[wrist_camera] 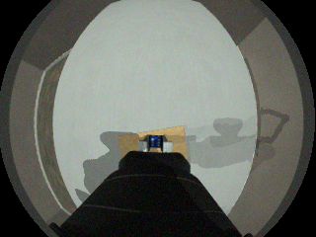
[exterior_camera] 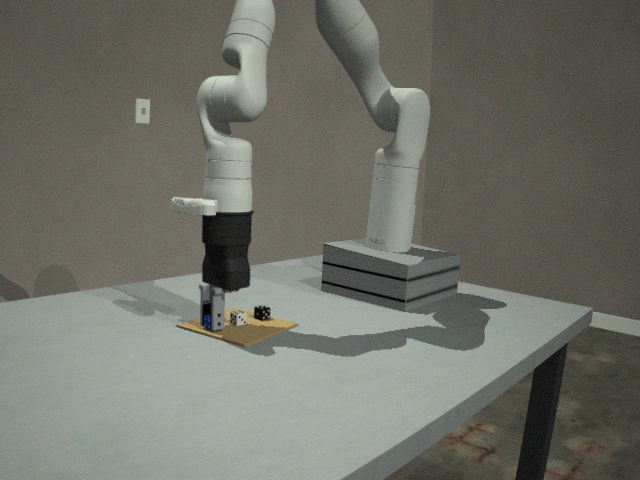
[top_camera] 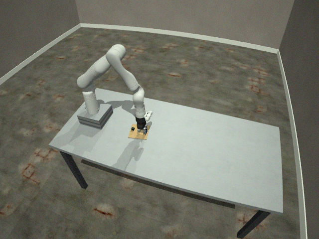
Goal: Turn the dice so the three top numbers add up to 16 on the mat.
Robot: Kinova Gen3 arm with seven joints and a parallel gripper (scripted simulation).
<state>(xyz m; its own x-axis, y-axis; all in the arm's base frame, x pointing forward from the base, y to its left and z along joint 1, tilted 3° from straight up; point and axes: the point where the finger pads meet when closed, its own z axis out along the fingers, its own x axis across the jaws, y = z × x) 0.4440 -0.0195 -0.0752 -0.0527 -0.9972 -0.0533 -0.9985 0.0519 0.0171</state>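
The thin tan mat [top_camera: 137,136] [exterior_camera: 279,324] [wrist_camera: 176,132] lies on the table. My gripper [top_camera: 146,131] [exterior_camera: 209,322] [wrist_camera: 155,140] points straight down at the mat's edge side. It is shut on the blue die [top_camera: 146,132] [exterior_camera: 207,320] [wrist_camera: 156,140], which fills the gap between the fingertips, low at the mat. Whether the die touches the mat is hard to tell. The white die [top_camera: 138,130] [exterior_camera: 237,317] sits flat on the mat beside the fingers. The black die [top_camera: 132,128] [exterior_camera: 262,312] sits flat farther along, nearer the arm's base. The numbers on top are too small to read.
The arm stands on a grey block [top_camera: 95,118] [exterior_camera: 361,276] at one end of the long grey table [top_camera: 201,149] [exterior_camera: 180,403] [wrist_camera: 153,69]. The arm's shadow falls across part of the mat and the table.
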